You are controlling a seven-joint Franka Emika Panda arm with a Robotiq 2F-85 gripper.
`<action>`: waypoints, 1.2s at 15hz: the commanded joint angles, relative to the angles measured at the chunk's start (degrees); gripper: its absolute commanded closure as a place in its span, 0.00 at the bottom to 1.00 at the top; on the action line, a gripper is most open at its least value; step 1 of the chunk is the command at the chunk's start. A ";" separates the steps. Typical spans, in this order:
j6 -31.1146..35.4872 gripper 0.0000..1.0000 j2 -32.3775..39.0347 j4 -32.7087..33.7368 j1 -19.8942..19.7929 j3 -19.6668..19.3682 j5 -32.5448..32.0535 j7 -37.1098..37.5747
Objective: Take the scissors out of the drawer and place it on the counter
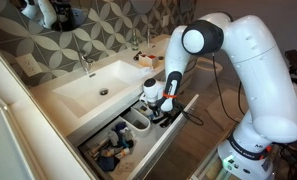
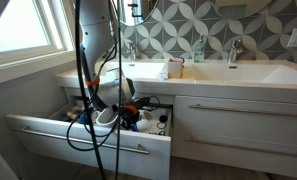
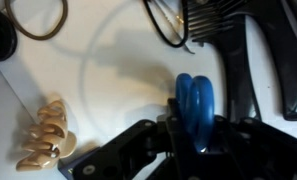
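Wrist view alone shows the end effector (image 3: 196, 128) clenched on blue scissors (image 3: 195, 95) inside the drawer (image 3: 118, 90).

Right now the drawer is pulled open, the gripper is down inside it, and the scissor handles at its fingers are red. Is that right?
Not quite: the scissor handles are blue, not red, as the wrist view shows. The drawer is pulled open and the gripper is down inside it.

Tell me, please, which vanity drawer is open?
The wide drawer under the basin, where the gripper reaches in; the drawer front beside it is shut.
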 commanded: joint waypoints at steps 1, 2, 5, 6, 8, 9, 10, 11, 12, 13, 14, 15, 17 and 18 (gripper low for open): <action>1.48 0.96 -5.82 -7.67 -1.30 0.40 -1.89 0.40; 1.71 0.96 -6.95 -9.14 -1.07 -0.20 -1.94 1.12; 2.87 0.96 -11.47 -14.14 -0.52 -2.68 -1.19 2.16; 3.02 0.96 -13.41 -15.76 -0.03 -3.91 -1.43 2.89; 2.94 0.96 -17.01 -18.26 0.31 -5.72 -1.32 3.41; 2.72 0.96 -18.89 -19.32 0.74 -6.82 -1.45 3.95; 2.65 0.96 -21.25 -20.56 0.95 -7.71 -1.49 4.39; 2.33 0.96 -23.29 -21.40 1.50 -8.82 -1.82 5.07; 1.66 0.96 -26.11 -22.43 2.51 -10.28 -2.38 6.24; 1.32 0.96 -28.20 -22.97 3.42 -11.69 -3.07 7.19; 0.60 0.96 -30.47 -23.35 4.91 -13.63 -4.40 9.13; -0.13 0.96 -32.79 -23.77 6.06 -15.12 -6.05 10.79; -2.14 0.96 -37.21 -24.47 8.00 -17.71 -10.34 15.02; -3.60 0.96 -38.89 -24.77 8.30 -18.25 -11.97 16.93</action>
